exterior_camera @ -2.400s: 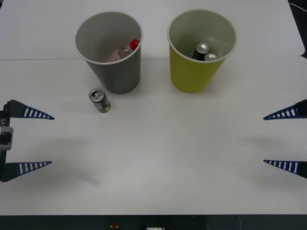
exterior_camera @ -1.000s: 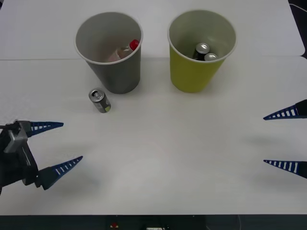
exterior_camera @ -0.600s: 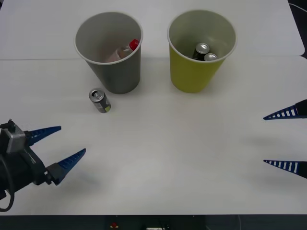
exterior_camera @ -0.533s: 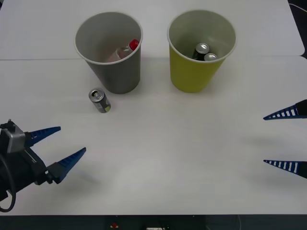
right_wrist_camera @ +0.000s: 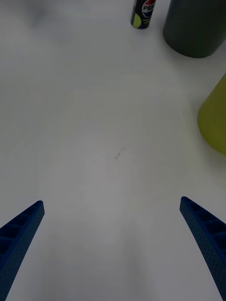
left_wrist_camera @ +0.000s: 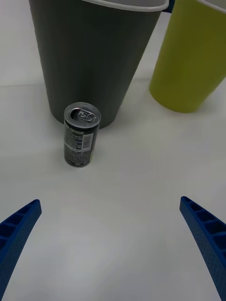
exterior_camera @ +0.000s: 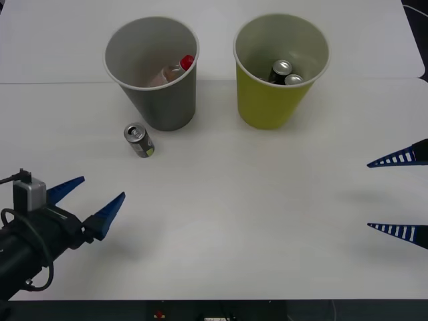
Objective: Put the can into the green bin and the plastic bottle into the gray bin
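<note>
A small dark can (exterior_camera: 139,140) with a silver top stands upright on the white table just in front of the gray bin (exterior_camera: 160,100); the left wrist view shows the can (left_wrist_camera: 80,134) ahead of my fingers. A plastic bottle (exterior_camera: 175,71) with a red cap lies inside the gray bin. The green bin (exterior_camera: 271,100) to its right holds two cans (exterior_camera: 286,72). My left gripper (exterior_camera: 95,199) is open at the near left, pointing toward the can and well short of it. At the right edge my right gripper (exterior_camera: 398,194) is open and holds nothing.
The white table (exterior_camera: 254,200) stretches between the two arms. Its near edge runs along the bottom of the front view. A seam crosses the table behind the bins. In the right wrist view the can (right_wrist_camera: 143,10) and the gray bin lie far ahead, the green bin at the right edge.
My left arm has swung in from the left edge, turned its open fingers toward the can and moved forward. The right arm, the can and both bins have stayed put.
</note>
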Action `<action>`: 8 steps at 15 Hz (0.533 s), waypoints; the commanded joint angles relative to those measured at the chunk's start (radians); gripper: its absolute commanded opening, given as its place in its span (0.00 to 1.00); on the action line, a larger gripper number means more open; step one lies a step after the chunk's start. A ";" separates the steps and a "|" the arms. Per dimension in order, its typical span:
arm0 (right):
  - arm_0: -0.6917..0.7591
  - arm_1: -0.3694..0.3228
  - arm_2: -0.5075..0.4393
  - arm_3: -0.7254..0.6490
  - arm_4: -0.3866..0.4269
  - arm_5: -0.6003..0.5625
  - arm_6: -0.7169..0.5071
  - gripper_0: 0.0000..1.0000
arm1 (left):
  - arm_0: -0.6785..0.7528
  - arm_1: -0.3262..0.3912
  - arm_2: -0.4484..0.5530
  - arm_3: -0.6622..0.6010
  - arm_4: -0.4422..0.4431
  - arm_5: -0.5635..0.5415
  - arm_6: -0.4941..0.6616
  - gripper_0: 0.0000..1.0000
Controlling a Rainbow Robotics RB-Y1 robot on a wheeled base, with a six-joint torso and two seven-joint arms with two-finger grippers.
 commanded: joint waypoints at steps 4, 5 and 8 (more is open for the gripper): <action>0.000 0.000 0.000 0.000 0.000 0.000 0.000 1.00 | -0.190 -0.122 -0.122 0.165 -0.035 0.032 -0.019 1.00; 0.000 0.000 0.000 0.000 0.000 0.000 0.000 1.00 | -0.215 -0.133 -0.132 0.188 -0.038 0.032 -0.022 1.00; 0.000 0.000 0.000 0.000 0.000 0.000 0.000 1.00 | -0.279 -0.176 -0.155 0.256 -0.053 0.032 -0.031 1.00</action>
